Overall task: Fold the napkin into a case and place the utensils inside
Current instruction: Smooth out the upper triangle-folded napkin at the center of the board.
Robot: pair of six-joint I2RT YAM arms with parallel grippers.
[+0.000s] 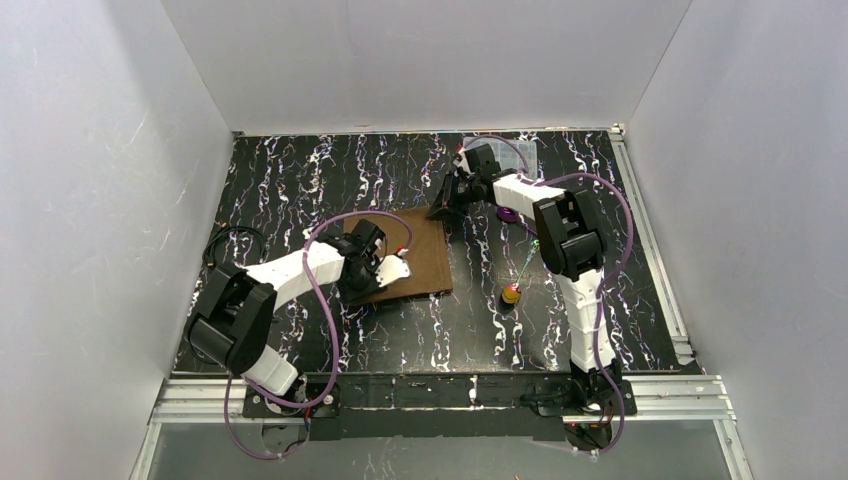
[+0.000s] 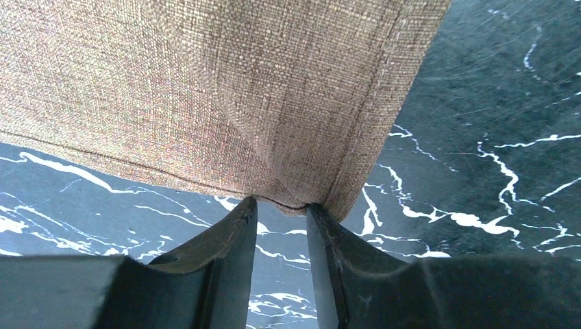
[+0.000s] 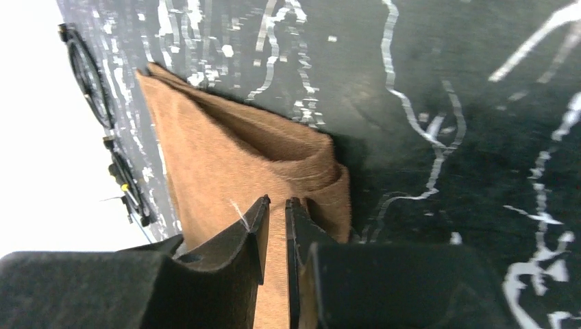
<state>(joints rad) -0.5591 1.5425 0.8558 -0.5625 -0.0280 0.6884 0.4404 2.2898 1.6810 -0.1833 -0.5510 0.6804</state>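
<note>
The brown napkin (image 1: 420, 255) lies mid-table. My left gripper (image 1: 390, 270) is at its near left corner. In the left wrist view the fingertips (image 2: 248, 209) pinch that puckered corner (image 2: 281, 195) just above the marble. My right gripper (image 1: 443, 208) is at the far right corner. In the right wrist view its nearly closed jaws hold the cloth (image 3: 226, 157), which curls over in a raised fold (image 3: 329, 178). The purple-headed utensil (image 1: 508, 215) lies partly under the right arm. The gold-orange-headed utensil (image 1: 511, 293) lies right of the napkin, with its thin handle (image 1: 527, 262) pointing away.
A clear plastic box (image 1: 522, 155) sits at the back behind the right wrist. Black cables (image 1: 232, 245) lie at the table's left edge. White walls close in three sides, and metal rails (image 1: 650, 250) run along the right and near edges.
</note>
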